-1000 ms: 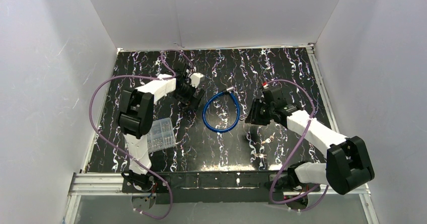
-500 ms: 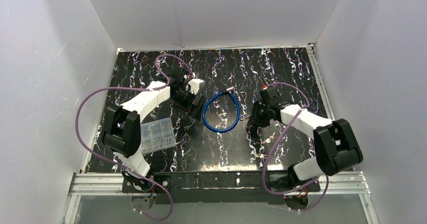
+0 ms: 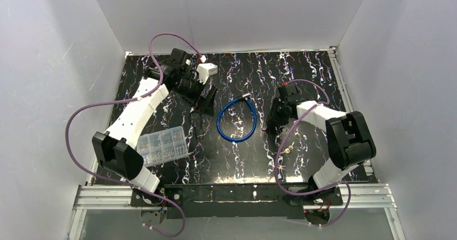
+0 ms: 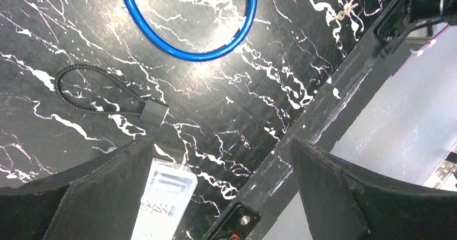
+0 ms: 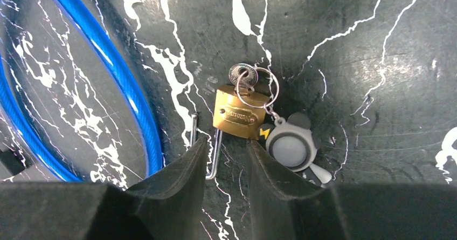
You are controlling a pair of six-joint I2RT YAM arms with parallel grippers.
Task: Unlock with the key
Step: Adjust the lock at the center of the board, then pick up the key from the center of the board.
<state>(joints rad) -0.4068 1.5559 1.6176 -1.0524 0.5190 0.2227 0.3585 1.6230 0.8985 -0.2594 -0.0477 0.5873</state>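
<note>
Astride the shackle of the padlock [image 5: 240, 114], which lies at 3 o'clock of the blue cable [image 3: 236, 120] with the key [image 5: 242, 74] at its 12 o'clock end, the right gripper [image 5: 227, 148] stands half closed, probably to steady it, though I cannot tell whether it grips, while the left gripper [image 4: 218, 148] hangs wide open and empty.

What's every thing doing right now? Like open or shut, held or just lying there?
Padlock: lying flat, key in it; locked or not, cannot tell.
Key: stuck in the padlock's keyhole.
Blue cable: lying in a loop, not held.
Right gripper: part open, the shackle end between its jaws.
Left gripper: wide open, empty.
Clear box: lying flat, untouched.
</note>
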